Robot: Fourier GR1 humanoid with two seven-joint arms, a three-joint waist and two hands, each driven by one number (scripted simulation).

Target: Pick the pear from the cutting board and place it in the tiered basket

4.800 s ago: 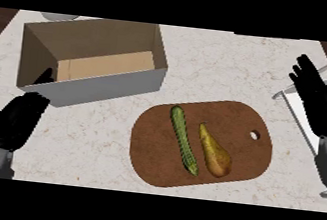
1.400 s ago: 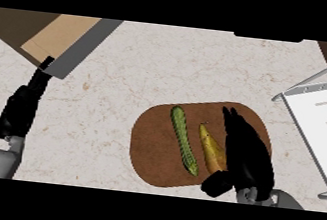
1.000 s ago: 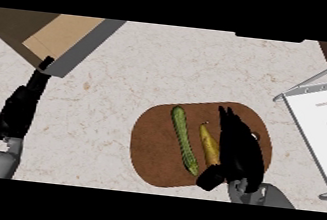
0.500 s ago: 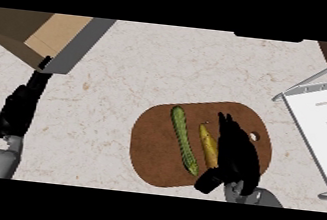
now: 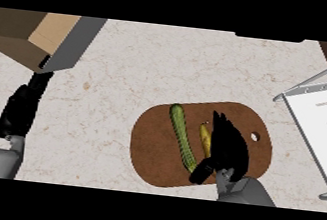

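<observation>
A yellow pear [image 5: 204, 138] lies on the brown cutting board [image 5: 154, 151], just right of a long green cucumber [image 5: 182, 133]. My right hand [image 5: 228, 148] rests over the pear's right side and hides most of it. Its fingers point away from me and look nearly straight, while its thumb [image 5: 202, 172] sticks out to the left below the pear's wide end. The white tiered basket [image 5: 320, 118] stands at the right edge. My left hand [image 5: 21, 110] hangs at the left edge, fingers relaxed, holding nothing.
An open cardboard box [image 5: 44, 39] sits at the upper left, close above my left hand. Speckled counter [image 5: 163, 67] stretches between the box, the board and the basket.
My right hand has come from the right edge onto the board and sunk over the pear, its fingertips drawing back slightly. The left hand has turned, and the pear stays put.
</observation>
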